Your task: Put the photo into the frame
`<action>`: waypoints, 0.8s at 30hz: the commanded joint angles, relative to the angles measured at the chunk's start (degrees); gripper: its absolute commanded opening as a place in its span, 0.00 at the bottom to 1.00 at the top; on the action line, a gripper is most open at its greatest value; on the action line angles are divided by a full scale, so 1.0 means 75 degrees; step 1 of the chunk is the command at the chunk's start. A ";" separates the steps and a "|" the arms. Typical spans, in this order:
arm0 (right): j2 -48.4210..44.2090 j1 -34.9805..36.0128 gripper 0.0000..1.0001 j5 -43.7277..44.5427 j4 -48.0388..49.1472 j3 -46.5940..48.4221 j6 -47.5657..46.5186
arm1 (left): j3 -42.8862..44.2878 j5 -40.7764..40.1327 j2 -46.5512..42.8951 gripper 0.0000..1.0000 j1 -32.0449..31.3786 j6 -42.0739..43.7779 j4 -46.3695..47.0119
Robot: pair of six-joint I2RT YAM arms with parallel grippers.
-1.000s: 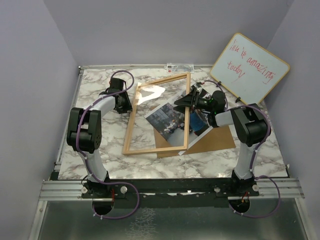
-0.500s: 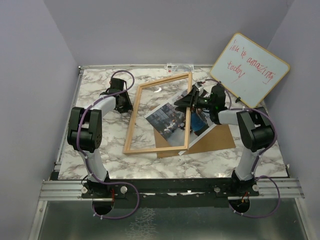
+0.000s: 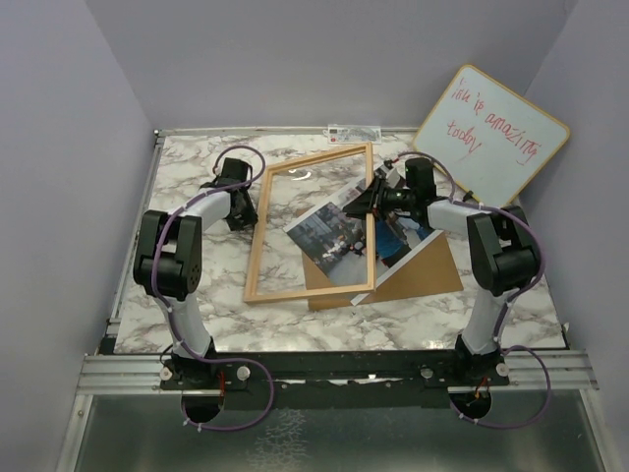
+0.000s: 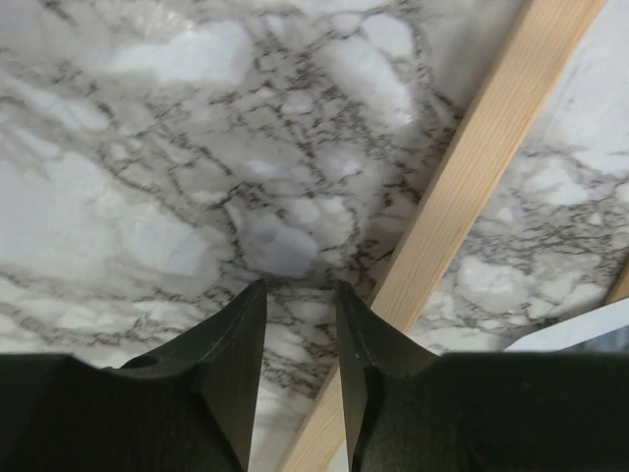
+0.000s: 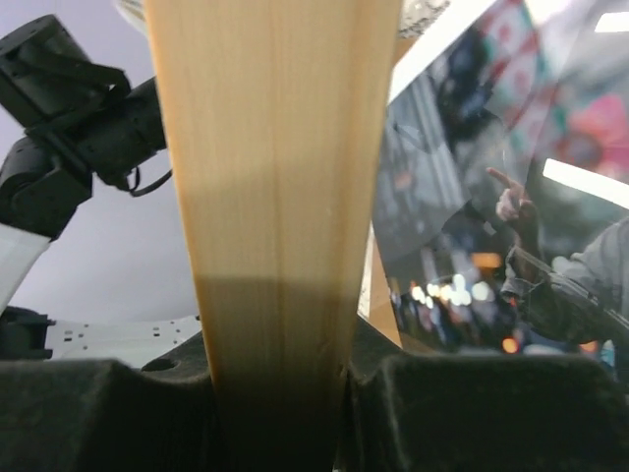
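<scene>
The photo (image 3: 334,236) lies face up in the middle of the table (image 3: 197,177), on a brown board (image 3: 432,270). It is turned so one corner points near. The frame (image 3: 257,231) is over it. The frame's long sides run from near to far, and its right side crosses the photo. The right arm reaches in from the right with a bent elbow. The right gripper (image 3: 376,200) is closed tight on the frame's right side. The right wrist view shows this best, with the wood bar squeezed between the fingers and the photo just to its right. The left arm reaches far, and the left gripper (image 3: 244,205) is low by the frame's left side. The left wrist view shows a small gap between its fingers, holding nothing, with the bar just to the right.
</scene>
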 commanded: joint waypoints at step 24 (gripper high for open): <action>0.1589 0.0803 0.20 0.1423 0.0593 0.1419 0.1032 | -0.0464 -0.0698 -0.1879 0.49 0.0149 -0.0488 -0.1678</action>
